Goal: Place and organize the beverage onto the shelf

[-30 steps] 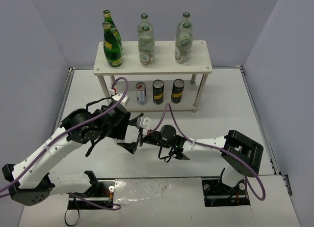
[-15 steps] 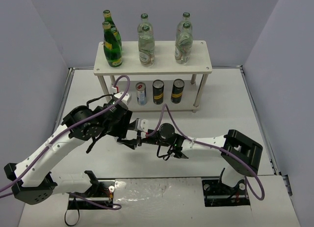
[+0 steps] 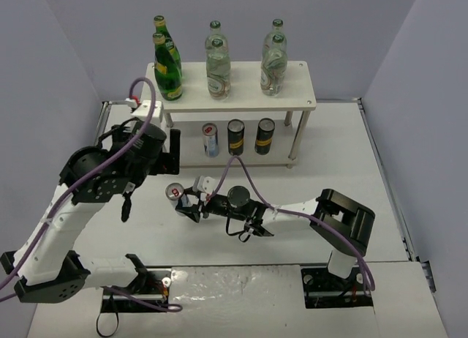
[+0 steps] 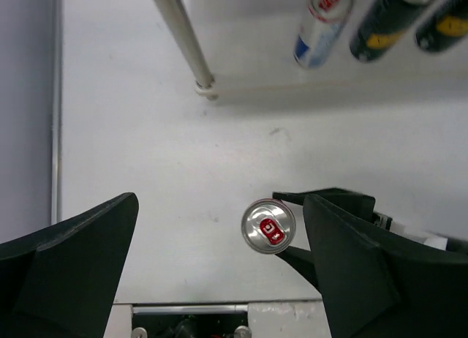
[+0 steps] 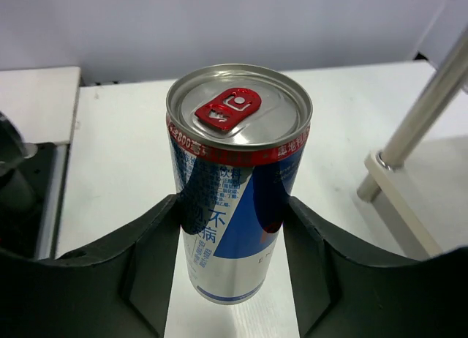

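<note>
Silver-blue-red can upright, clamped at mid-height in right jaws, out on desk in front of shelf, toward its left end. Can't tell whether base touches desk. Left jaws wide apart, gripping nothing, hanging above that can and pointing down at it. Shelf top: two dark-green bottles at left, four clear bottles in two pairs, middle and right. Lower tier: second silver-blue-red can at left, two black cans beside it, all upright in a row.
</note>
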You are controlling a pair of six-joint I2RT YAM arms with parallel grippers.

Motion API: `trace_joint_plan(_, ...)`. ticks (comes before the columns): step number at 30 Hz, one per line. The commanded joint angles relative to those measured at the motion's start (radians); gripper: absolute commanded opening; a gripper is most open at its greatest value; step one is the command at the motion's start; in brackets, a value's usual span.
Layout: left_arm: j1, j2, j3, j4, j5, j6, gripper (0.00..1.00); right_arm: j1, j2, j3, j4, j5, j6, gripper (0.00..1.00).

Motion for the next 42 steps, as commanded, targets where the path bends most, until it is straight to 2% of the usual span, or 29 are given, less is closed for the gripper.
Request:
trace_joint_plan(1,0.018,-0.040,0.130,-0.045,-0.267,-0.065,0.94,-0.025,0.016,0.080,0.269,0.130,0.024,0.00)
trace_joint_plan(3,0.018,-0.131,0.112,0.035,-0.304,-0.057,0.94,-0.036,0.038,0.105,0.277,0.191,0.027,0.00)
trace_joint_plan(4,0.018,-0.209,0.045,0.072,-0.324,-0.046,0.94,-0.043,0.059,0.143,0.268,0.245,0.027,0.00)
trace_joint_plan(9,0.018,-0.404,-0.215,0.223,-0.354,-0.025,0.94,-0.068,0.136,0.255,0.275,0.412,0.024,0.00)
trace_joint_plan(10,0.018,-0.435,-0.316,0.240,-0.354,-0.020,0.94,-0.073,0.168,0.289,0.298,0.431,0.027,0.00)
trace_joint_plan(14,0.017,-0.614,-0.543,0.264,-0.423,-0.031,0.94,-0.099,0.243,0.399,0.305,0.486,0.047,0.00)
trace_joint_plan(17,0.018,-0.723,-0.661,0.292,-0.424,-0.019,0.94,-0.106,0.300,0.482,0.305,0.503,0.010,0.00)
trace_joint_plan(21,0.018,-0.781,-0.694,0.318,-0.388,0.014,0.94,-0.114,0.375,0.582,0.311,0.543,-0.040,0.00)
trace_joint_plan(29,0.020,-0.703,-0.682,0.266,-0.385,-0.028,0.94,-0.143,0.484,0.700,0.288,0.568,-0.062,0.00)
trace_joint_plan(42,0.020,-0.771,-0.699,0.291,-0.365,-0.008,0.94,-0.160,0.569,0.700,0.269,0.638,-0.071,0.02)
